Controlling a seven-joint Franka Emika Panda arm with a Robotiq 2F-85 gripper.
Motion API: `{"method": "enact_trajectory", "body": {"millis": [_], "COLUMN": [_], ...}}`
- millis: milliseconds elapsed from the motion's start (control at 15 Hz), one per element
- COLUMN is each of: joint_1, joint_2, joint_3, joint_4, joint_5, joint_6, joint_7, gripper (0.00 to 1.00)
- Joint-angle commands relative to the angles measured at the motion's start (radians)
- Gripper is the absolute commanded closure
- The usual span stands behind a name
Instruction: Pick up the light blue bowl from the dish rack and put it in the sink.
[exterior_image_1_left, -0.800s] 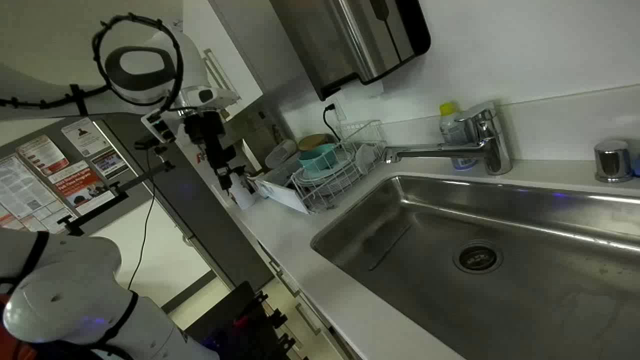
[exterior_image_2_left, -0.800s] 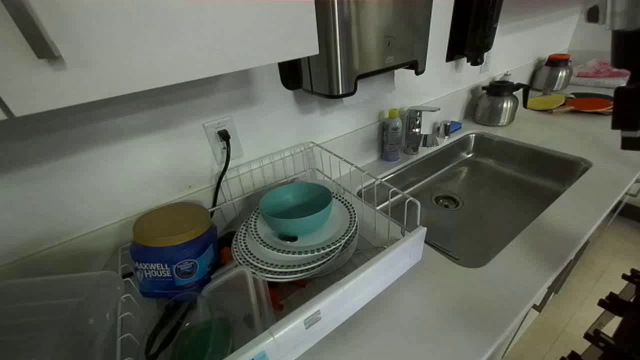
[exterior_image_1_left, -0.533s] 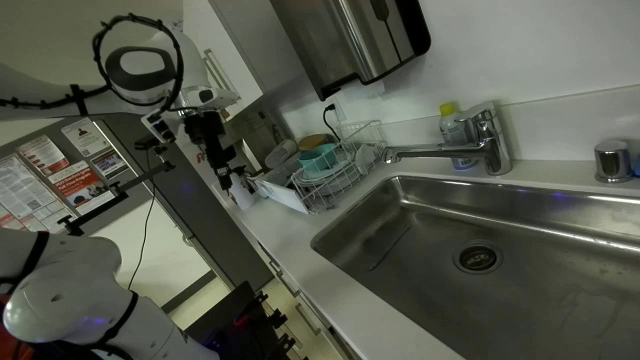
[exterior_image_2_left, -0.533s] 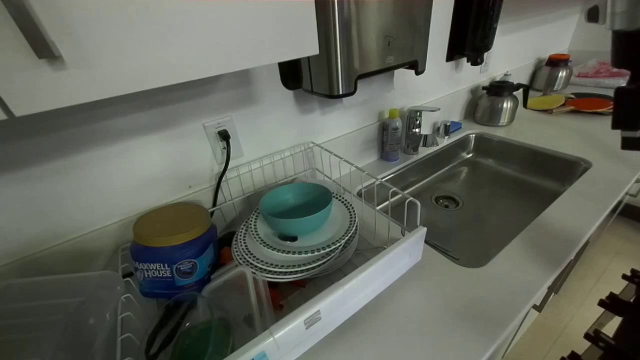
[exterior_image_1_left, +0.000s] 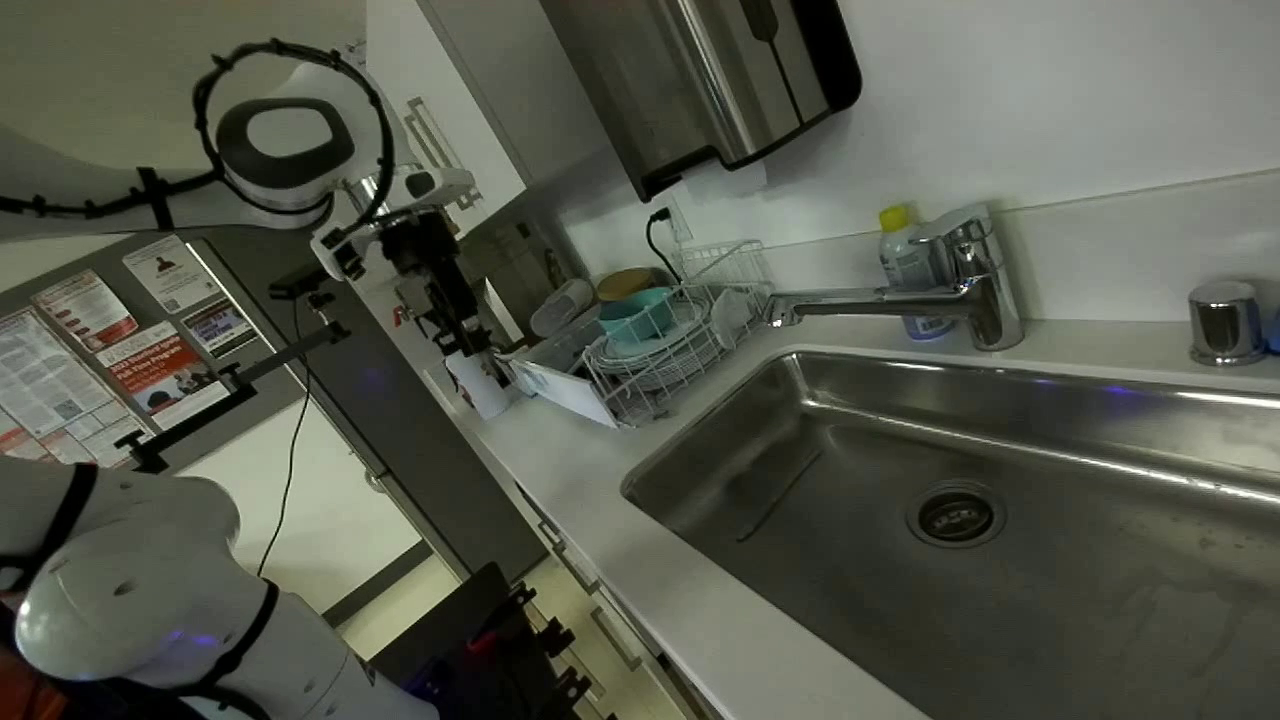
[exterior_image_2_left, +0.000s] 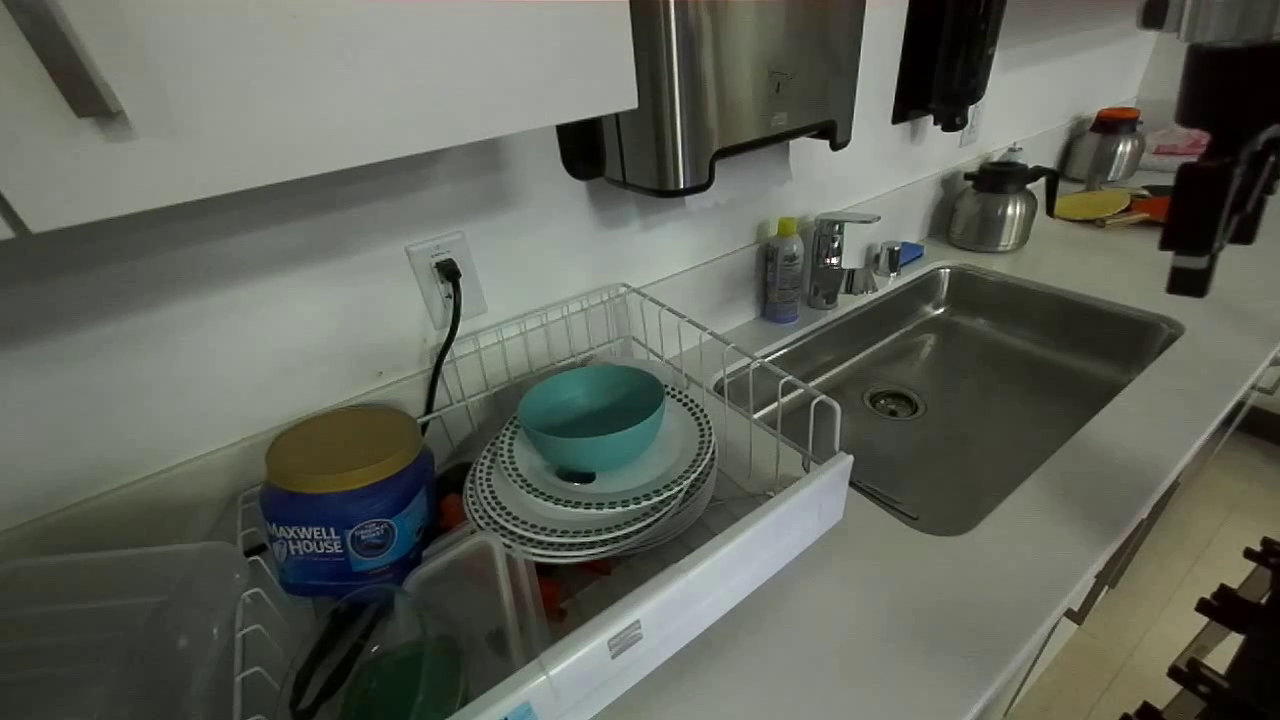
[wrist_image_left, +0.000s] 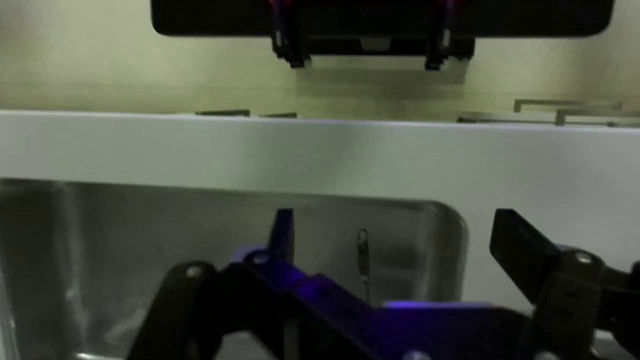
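The light blue bowl (exterior_image_2_left: 592, 425) sits upright on a stack of patterned plates in the dish rack (exterior_image_2_left: 712, 565). In an exterior view the bowl (exterior_image_1_left: 637, 315) and the rack (exterior_image_1_left: 570, 393) show beyond the sink. The steel sink (exterior_image_2_left: 1010, 420) lies beside the rack; its basin also shows in an exterior view (exterior_image_1_left: 1100, 530) and in the wrist view (wrist_image_left: 150, 235). My gripper (wrist_image_left: 393, 220) is open and empty, its fingers wide apart, pointing down above the sink corner and counter. It shows in both exterior views (exterior_image_1_left: 478, 352) (exterior_image_2_left: 1215, 258), apart from the bowl.
A slim dark utensil (wrist_image_left: 363, 250) lies in the sink. The faucet (exterior_image_1_left: 975, 290) and a yellow-capped bottle (exterior_image_2_left: 784, 272) stand behind the basin. A coffee tub (exterior_image_2_left: 348, 500) and clear containers (exterior_image_2_left: 470, 600) share the rack. A paper towel dispenser (exterior_image_2_left: 750, 90) hangs above.
The gripper has moved leftward into the exterior view that shows the rack up close, and it has turned, so more of its fingers shows. The bowl and rack have not moved.
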Motion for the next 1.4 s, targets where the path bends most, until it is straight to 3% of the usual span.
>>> {"method": "enact_trajectory", "body": {"millis": [0,467,600,667,1067,1333], "joint_1": [0.059,0.100,0.124,0.110,0.135,0.153], "joint_2": [0.061,0.282,0.333,0.269,0.339,0.412], "joint_3": [0.012,0.092,0.101,0.092,0.093,0.129], "joint_4": [0.036,0.139,0.177,0.116,0.163,0.195], "joint_5": [0.096,0.287,0.331,0.291,0.341,0.350], "joint_6": [0.185,0.554,0.574,0.562,0.588,0.675], "joint_7": [0.017,0.229,0.223,0.202,0.184,0.274], "gripper": [0.00,0.00,0.00,0.00,0.00,0.00]}}
